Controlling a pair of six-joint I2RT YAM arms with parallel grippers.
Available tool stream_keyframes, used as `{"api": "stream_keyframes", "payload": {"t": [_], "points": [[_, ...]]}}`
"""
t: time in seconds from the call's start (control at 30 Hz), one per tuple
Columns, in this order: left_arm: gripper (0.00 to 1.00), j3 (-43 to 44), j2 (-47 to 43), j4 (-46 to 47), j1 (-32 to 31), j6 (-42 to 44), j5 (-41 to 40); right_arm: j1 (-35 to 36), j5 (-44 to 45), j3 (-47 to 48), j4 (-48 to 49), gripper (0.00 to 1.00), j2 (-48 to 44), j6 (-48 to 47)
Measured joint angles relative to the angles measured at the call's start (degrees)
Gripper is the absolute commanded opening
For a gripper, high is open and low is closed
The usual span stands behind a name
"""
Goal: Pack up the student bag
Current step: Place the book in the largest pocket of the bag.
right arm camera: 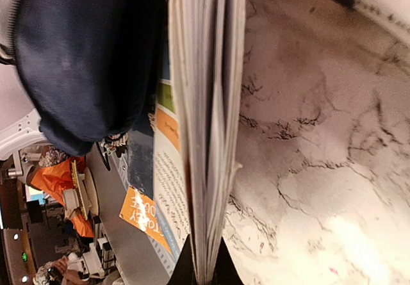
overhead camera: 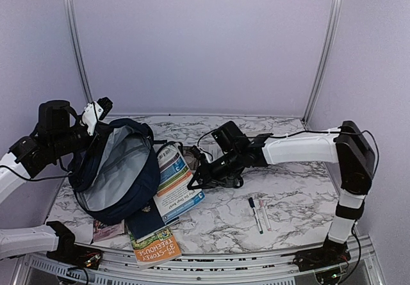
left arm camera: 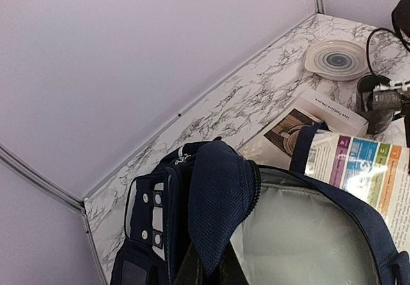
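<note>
The student bag (overhead camera: pixel 122 170), navy with grey lining, lies open at the left of the table. My left gripper (overhead camera: pixel 96 113) is shut on its upper rim; in the left wrist view a fold of the navy rim (left arm camera: pixel 214 195) sits between my fingers (left arm camera: pixel 182 266). My right gripper (overhead camera: pixel 195 181) is shut on a blue-and-white book (overhead camera: pixel 176 182), holding it tilted by its right edge beside the bag's right side. In the right wrist view the book's pages (right arm camera: pixel 205 105) run edge-on between my fingers (right arm camera: pixel 186 269), with the bag (right arm camera: pixel 83 54) to the left.
An orange-covered book (overhead camera: pixel 154 241) lies at the table's front edge below the bag, beside a pinkish item (overhead camera: pixel 107 230). Two pens (overhead camera: pixel 257 214) lie front right. A white box (left arm camera: pixel 307 122), a round white lid (left arm camera: pixel 336 59) and a black cup (left arm camera: pixel 375 102) sit behind the book.
</note>
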Motion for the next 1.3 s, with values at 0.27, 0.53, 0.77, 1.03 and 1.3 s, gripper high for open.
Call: {"api": "stream_keyframes", "payload": {"t": [0.27,0.53,0.77,1.03,1.3], "points": [[0.00,0.00,0.00,-0.02,0.00,0.00,1.16,-1.33,11.93,7.89,-15.69,0.00,-10.62,-6.40],[0.00,0.00,0.00,-0.26,0.00,-0.02,2.12,-0.70,15.74,9.97,-16.46,0.00,-18.05,-9.27],[0.00,0.00,0.00,-0.31,0.00,-0.02,2.43,4.42,7.89,12.87,-10.82,0.00,-17.57,-10.56],[0.00,0.00,-0.02,-0.90,0.37,-0.02,2.64,5.77,4.39,16.96,-11.26,0.00,-8.66,-7.41],[0.00,-0.24,-0.98,-1.03,0.37,0.00,2.58,5.88,-2.56,19.43,-14.62,0.00,2.91,-3.48]]}}
